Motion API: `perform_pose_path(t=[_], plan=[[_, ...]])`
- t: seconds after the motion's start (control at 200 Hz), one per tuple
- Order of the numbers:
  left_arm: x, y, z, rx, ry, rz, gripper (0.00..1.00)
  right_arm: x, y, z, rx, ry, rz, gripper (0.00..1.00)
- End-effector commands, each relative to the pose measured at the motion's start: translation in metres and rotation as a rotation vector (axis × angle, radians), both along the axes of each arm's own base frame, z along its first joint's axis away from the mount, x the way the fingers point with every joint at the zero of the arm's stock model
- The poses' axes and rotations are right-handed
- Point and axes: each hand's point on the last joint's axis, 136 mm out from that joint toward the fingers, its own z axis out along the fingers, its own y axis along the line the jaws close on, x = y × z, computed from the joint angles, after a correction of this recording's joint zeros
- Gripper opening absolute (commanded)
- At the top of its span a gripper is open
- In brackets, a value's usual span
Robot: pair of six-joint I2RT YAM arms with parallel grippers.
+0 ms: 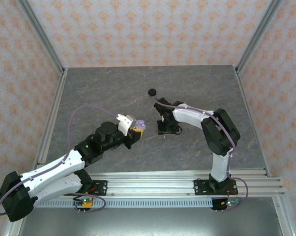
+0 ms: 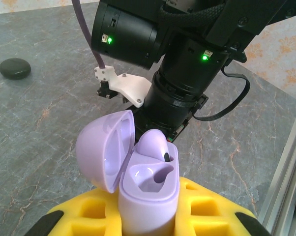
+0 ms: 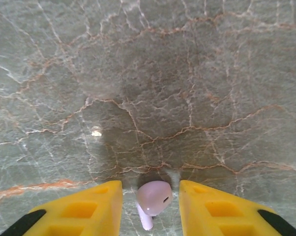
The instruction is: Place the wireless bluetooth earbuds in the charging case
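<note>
Your left jaws are clamped shut on the lower body of the purple case [image 2: 149, 196], with the yellow fingers [image 2: 84, 212] on either side of it. It is held near the middle of the table [image 1: 108, 88] with its lid [image 2: 104, 147] swung open. One pale earbud [image 2: 153, 144] already sits in the far socket, its rounded head standing up. The near socket [image 2: 149, 178] is empty.

Your right jaws point down at the table just right of the case and stand partly open. Their yellow fingers [image 3: 84, 212] straddle a second pale earbud [image 3: 154, 198], which lies on the table between them. You can see a gap on each side of it, so nothing is gripped there.

A closed black case [image 1: 152, 92] rests on the table farther back, apart from both sets of jaws.
</note>
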Motion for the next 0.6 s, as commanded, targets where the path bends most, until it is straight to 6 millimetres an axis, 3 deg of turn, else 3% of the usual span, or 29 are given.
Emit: perform_pose_path(t=[0.0,0.596], plan=[[-0.001,0.004,0.002,0.002,-0.015,0.018,0.05,0.001,-0.003,0.000,-0.043,0.000,0.014,0.35],[-0.002,0.007,-0.001,0.012,-0.008,0.023,0.05,-0.003,-0.002,-0.016,-0.041,0.026,-0.024,0.26]])
